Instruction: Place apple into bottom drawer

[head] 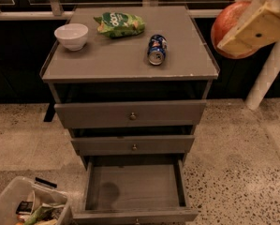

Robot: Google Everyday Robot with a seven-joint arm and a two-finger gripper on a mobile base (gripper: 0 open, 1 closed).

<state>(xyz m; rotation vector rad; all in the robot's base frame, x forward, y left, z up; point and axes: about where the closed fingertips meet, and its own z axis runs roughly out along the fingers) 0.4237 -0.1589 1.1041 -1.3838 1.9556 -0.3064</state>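
Observation:
The apple is round and reddish-orange, held at the upper right of the camera view, right of the cabinet top and high above the floor. My gripper is shut on it; one pale tan finger lies across the apple's right side and hides part of it. The bottom drawer is pulled open at the bottom centre, a wide grey tray with nothing in it. The apple is well above and to the right of this drawer.
On the grey cabinet top stand a white bowl, a green snack bag and a blue soda can on its side. Two upper drawers stick out slightly. A clear bin sits lower left. A white post stands right.

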